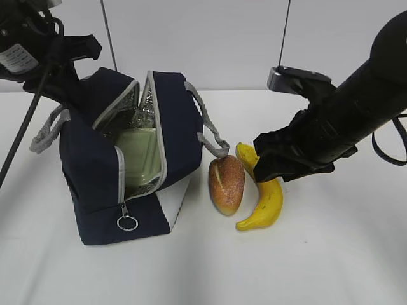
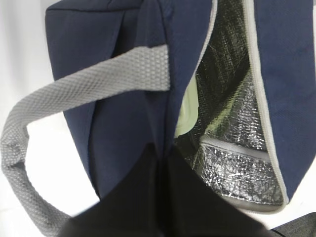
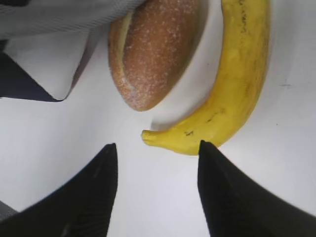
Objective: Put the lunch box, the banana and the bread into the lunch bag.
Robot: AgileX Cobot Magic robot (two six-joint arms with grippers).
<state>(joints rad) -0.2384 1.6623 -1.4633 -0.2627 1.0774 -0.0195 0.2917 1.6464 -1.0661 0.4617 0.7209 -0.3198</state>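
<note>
One of three items is already lying inside the navy-blue fabric lunch bag (image 1: 95, 171) with grey strap handles and silvery lining: the clear lunch box with its pale sage-green lid (image 1: 141, 162) is showing through the unzipped top. We are judging the task roughly a third complete. The oval golden-brown bread roll (image 1: 227, 184) and the curved yellow banana (image 1: 264, 200) are lying side by side on the white table (image 1: 318, 267), just beside the bag's white side panel. The right gripper (image 3: 155, 192) is hovering with its jaws spread wide and empty, the banana's end lying between the black fingertips (image 3: 98, 177). The left gripper (image 2: 160, 197) is appearing pinched shut on the bag's left wall, seemingly holding the mouth open.
</note>
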